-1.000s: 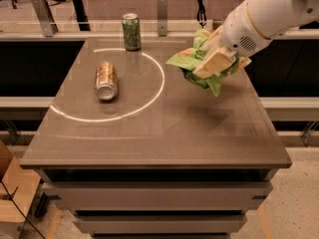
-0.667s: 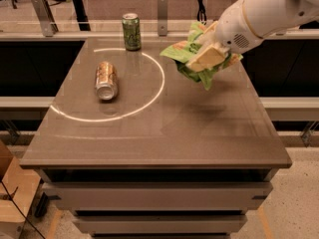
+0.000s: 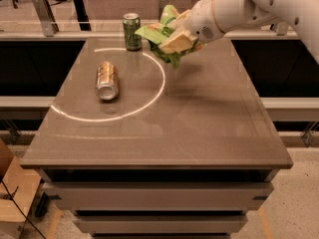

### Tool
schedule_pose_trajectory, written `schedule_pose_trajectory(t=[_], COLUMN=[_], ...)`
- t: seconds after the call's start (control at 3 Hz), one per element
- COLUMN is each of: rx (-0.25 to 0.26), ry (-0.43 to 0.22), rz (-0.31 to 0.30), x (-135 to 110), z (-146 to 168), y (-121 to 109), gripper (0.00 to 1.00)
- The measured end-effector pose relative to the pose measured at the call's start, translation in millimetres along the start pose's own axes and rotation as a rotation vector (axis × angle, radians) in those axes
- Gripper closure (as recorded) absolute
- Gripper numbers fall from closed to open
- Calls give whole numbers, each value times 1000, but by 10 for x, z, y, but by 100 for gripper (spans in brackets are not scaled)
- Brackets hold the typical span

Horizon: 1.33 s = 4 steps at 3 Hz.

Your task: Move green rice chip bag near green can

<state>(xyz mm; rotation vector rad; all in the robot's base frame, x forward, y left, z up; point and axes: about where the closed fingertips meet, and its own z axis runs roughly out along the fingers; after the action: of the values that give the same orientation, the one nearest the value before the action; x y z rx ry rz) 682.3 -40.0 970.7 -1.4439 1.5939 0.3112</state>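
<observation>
The green rice chip bag [image 3: 164,36] is crumpled and held in the air over the far part of the table, just right of the green can. My gripper [image 3: 178,40] comes in from the upper right on a white arm and is shut on the bag. The green can [image 3: 132,31] stands upright near the table's far edge, slim with dark print and a silver top. The bag's left tip is close to the can; I cannot tell whether they touch.
A copper-brown can [image 3: 107,79] lies on its side on the left of the brown table [image 3: 199,133], inside a bright ring of light. A rail and dark posts run behind the table. A cardboard box [image 3: 12,193] sits on the floor at lower left.
My gripper has carried the bag leftward and toward the far edge, from the right side of the table to right beside the green can. Both cans stayed put.
</observation>
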Motion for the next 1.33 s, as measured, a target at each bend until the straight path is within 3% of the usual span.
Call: schedule_pose_trajectory(t=[0.33, 0.67, 1.33], rx=[6, 8, 43], ry=[-48, -52, 7], rz=[18, 40, 79], x=[52, 158, 352], z=[478, 919, 1452], y=[-222, -346, -635], gripper=[82, 59, 12])
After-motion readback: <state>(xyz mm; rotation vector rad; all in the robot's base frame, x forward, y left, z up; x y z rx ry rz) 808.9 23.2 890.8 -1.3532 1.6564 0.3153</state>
